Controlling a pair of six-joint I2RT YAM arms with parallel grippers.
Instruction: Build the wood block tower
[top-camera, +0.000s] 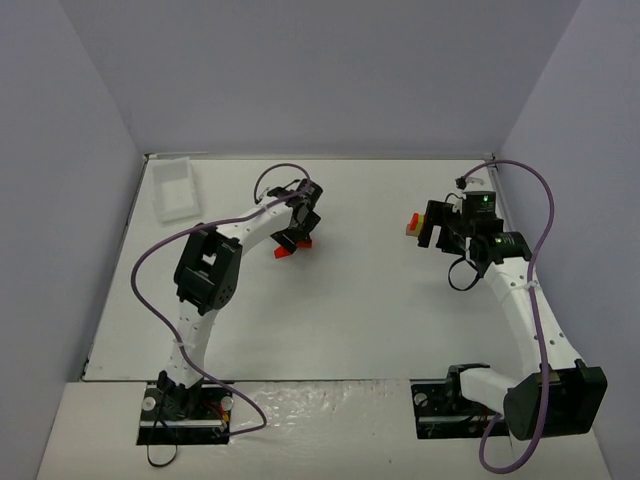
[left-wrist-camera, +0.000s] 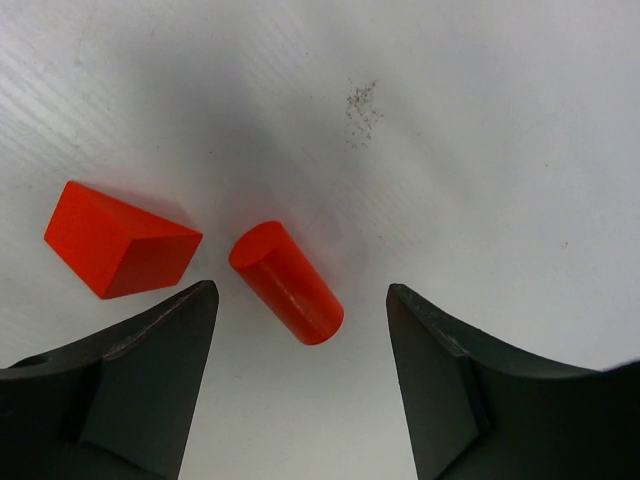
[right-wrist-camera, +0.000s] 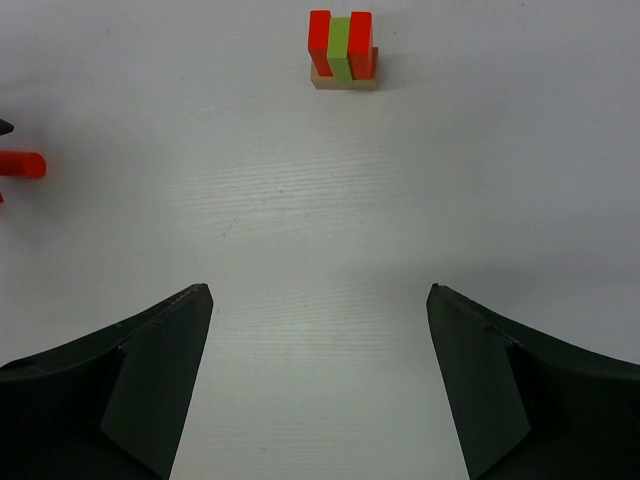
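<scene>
A: The left jaws are spread astride the red cylinder (left-wrist-camera: 287, 283), left of middle on the bench (top-camera: 360, 320).
B: It lies slanted on its side; squeezing could roll it away or nudge the wedge (left-wrist-camera: 118, 240) beside it.
A: The half-built tower (right-wrist-camera: 343, 50), nearer the right edge?
B: The right jaws, spread and empty, face it; a bump could topple it.

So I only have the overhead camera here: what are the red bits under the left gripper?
Observer: Two pieces, a red cylinder lying on its side and a red block beside it.
Operator: Is either one held?
Observer: No. The left gripper is open; the cylinder lies between its fingers, untouched.
Operator: And the tower on the right?
Observer: A tan base carries three upright sticks: red, green, red.
</scene>
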